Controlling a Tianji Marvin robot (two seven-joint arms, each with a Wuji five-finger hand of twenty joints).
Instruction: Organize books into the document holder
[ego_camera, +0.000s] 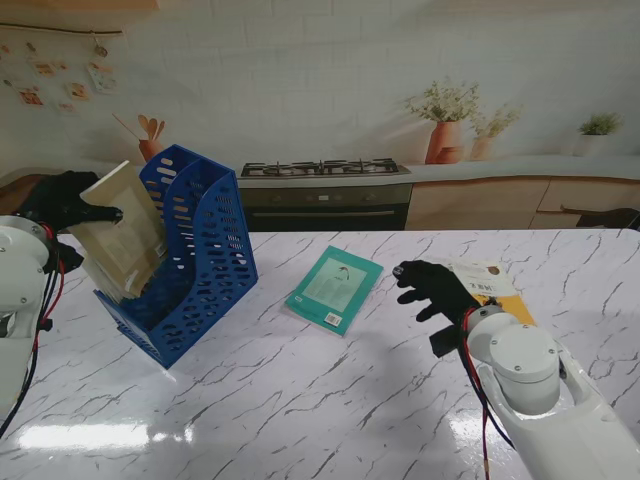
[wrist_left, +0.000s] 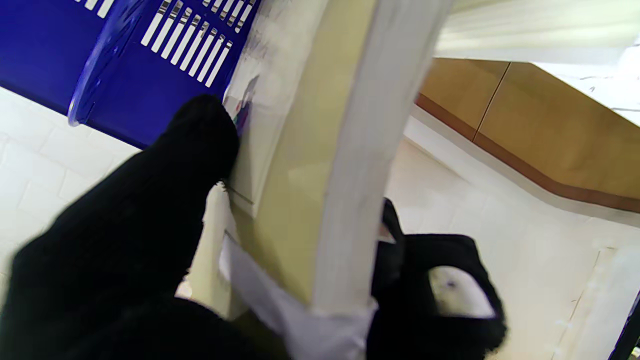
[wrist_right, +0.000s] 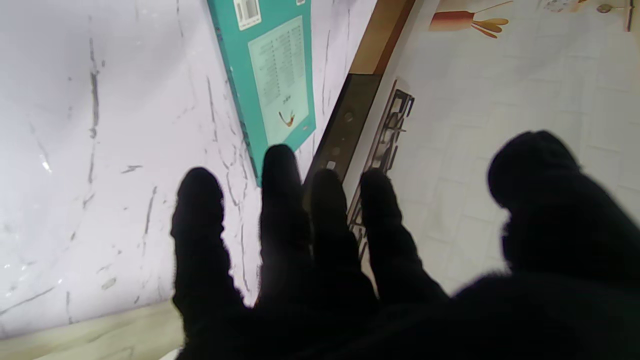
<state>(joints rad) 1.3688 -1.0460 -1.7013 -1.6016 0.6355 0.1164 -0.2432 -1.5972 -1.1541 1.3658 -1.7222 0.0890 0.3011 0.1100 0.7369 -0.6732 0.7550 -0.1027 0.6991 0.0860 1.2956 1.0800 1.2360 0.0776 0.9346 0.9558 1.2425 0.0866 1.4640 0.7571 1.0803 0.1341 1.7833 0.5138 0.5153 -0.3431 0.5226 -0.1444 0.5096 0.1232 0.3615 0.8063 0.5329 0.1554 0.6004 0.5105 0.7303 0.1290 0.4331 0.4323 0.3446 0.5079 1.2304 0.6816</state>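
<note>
At the left end of the marble table (ego_camera: 330, 400) the blue document holder (ego_camera: 205, 250) stands upright on its base. The left hand (ego_camera: 62, 200) is clamped on a cream-covered book (ego_camera: 120, 235), thumb on one face and fingers behind the other, and holds it slanted at the holder's open side. From the stand's view the book's lower end looks to be inside the nearest compartment, but I cannot tell whether it is seated or only at the mouth. I would judge this first book as going in, not yet filed.

Two books are left. A teal book (ego_camera: 334, 288) lies flat near the middle of the table, well apart from the holder. A book with a white and orange cover (ego_camera: 492, 284) lies at the right, mostly hidden by the right hand (ego_camera: 432, 290). That hand has its fingers spread and grips nothing; whether it touches the book beneath is unclear.

The holder's other compartments are hard to see into, so I cannot say what they hold. The left wrist view is blurred and crowded by the book's page edge.
</note>
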